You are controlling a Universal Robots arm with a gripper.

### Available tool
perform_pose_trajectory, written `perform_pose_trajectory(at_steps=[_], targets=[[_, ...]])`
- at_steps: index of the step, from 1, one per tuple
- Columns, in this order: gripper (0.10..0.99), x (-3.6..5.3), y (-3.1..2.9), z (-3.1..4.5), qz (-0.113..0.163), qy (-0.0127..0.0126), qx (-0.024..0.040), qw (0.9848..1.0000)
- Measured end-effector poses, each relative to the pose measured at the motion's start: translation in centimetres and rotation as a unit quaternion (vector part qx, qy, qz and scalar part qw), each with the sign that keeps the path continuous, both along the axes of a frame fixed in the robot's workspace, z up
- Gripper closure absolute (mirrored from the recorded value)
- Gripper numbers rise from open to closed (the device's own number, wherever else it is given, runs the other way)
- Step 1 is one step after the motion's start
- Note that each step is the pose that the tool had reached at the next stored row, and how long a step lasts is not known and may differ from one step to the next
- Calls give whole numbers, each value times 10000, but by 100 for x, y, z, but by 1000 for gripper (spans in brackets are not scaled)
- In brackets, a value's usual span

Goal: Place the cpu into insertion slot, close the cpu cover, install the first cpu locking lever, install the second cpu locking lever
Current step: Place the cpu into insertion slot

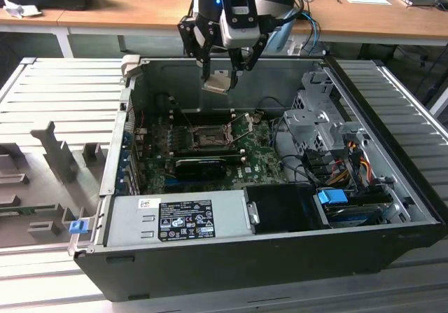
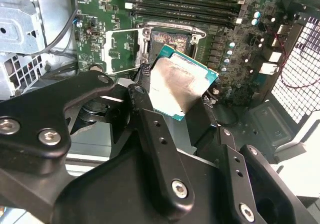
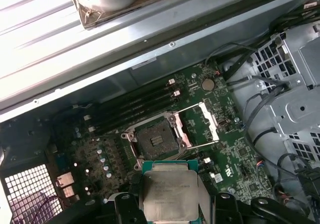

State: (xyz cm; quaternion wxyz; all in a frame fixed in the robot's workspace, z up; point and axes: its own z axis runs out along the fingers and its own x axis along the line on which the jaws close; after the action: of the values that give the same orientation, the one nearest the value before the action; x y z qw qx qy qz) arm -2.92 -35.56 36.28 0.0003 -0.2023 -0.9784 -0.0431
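My gripper [image 1: 218, 80] hangs above the open computer case, shut on the cpu [image 1: 216, 83], a pale silvery square plate held by its edges. Both wrist views show the cpu [image 2: 176, 81] [image 3: 170, 190] between the black fingers [image 2: 150, 126] [image 3: 123, 204], above the board and apart from it. Below lies the insertion slot [image 1: 208, 138] [image 2: 170, 40] [image 3: 156, 140], a dark square socket with a metal rim on the green board, with nothing in it. The cpu cover [image 2: 124, 51] [image 3: 209, 120] is swung open beside the slot.
A long black card [image 1: 199, 166] lies just in front of the socket. Memory slots [image 2: 185, 3] run along its far side. A grey power supply [image 1: 175, 218] fills the near end, and a drive cage [image 1: 315, 127] with cables stands at the exterior view's right.
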Motion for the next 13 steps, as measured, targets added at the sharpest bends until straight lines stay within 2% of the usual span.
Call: perform_pose_trajectory(at_steps=[13], targets=[[561, 0, 0, -91, -125, 0, 0, 9999]])
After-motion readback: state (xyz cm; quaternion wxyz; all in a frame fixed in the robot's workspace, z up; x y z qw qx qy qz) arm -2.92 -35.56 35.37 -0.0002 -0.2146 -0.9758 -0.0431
